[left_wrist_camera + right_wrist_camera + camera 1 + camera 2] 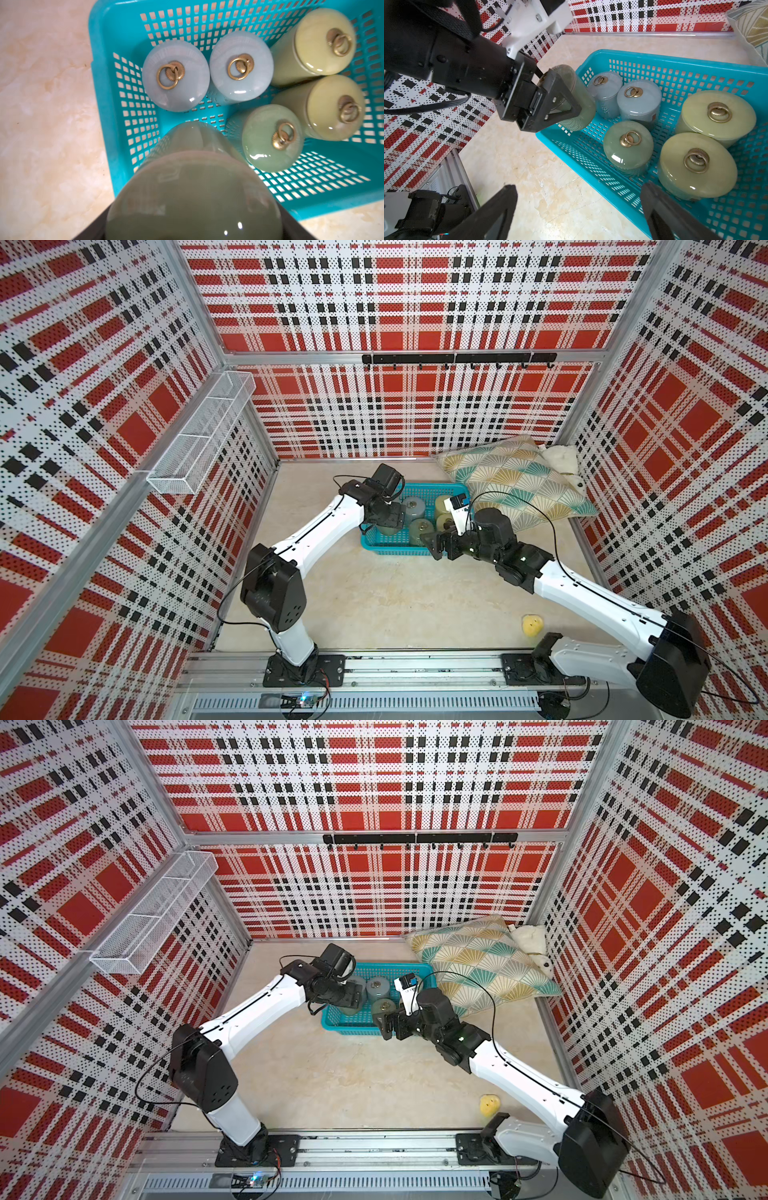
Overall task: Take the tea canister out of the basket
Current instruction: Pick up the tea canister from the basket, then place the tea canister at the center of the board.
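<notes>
In the left wrist view the marbled counter (41,124) fills the left of the frame, and the turquoise basket (101,93) begins beside it. At lower centre the dark green tea canister (193,187) hangs in the left gripper, its base already lifted off the lattice floor. The left gripper (576,98) straddles its body from above. One finger lies along the wall, and the gripper squeezes the canister. The glazed canister looks heavy, rigid, slick and breakable, and its lid probably lifts off. The straight wall below the lid is therefore the safer hold, not the lid. To its right a paler green canister (272,138) stands close. At the bottom of the right wrist view the right gripper (579,209) is spread wide, holding nothing.
</notes>
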Controlling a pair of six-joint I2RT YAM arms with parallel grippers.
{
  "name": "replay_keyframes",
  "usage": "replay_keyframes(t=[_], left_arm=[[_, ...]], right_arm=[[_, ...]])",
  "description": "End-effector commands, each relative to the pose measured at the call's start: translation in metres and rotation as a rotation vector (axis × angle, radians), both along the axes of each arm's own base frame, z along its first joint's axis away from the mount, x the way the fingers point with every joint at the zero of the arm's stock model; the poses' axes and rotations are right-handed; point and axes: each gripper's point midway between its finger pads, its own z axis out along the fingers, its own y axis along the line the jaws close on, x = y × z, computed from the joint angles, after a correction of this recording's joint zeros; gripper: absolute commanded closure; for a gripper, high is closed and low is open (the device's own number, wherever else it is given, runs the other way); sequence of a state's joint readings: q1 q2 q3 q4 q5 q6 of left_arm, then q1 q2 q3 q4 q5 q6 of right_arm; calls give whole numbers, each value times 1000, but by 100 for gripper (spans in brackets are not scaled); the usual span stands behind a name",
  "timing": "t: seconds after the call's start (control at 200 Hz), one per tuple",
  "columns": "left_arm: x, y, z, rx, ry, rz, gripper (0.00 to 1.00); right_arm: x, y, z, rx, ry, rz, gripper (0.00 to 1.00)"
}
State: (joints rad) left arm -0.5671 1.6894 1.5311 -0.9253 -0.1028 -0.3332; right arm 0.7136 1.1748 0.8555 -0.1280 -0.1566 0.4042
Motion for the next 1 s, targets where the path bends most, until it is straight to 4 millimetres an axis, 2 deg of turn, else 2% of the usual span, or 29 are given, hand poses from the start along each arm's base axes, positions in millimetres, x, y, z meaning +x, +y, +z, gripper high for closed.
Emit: replay_keyframes(t=[0.0,0.18,0.426,0.701,0.997], left_arm=[[-10,4,37,-45,-75,15,39],[-35,9,51,-75,-82,24,41],[-82,6,42,-76,-44,9,41],[-123,7,18,-77,-3,9,41],[-140,10,-28,-90,31,29,41]], right_arm=[[-3,11,15,24,-32,49,0],[-4,14,14,29,-26,62,0],[-7,16,16,34,-31,71,0],[-9,16,19,34,-39,73,0],[-8,19,15,24,-28,81,0]])
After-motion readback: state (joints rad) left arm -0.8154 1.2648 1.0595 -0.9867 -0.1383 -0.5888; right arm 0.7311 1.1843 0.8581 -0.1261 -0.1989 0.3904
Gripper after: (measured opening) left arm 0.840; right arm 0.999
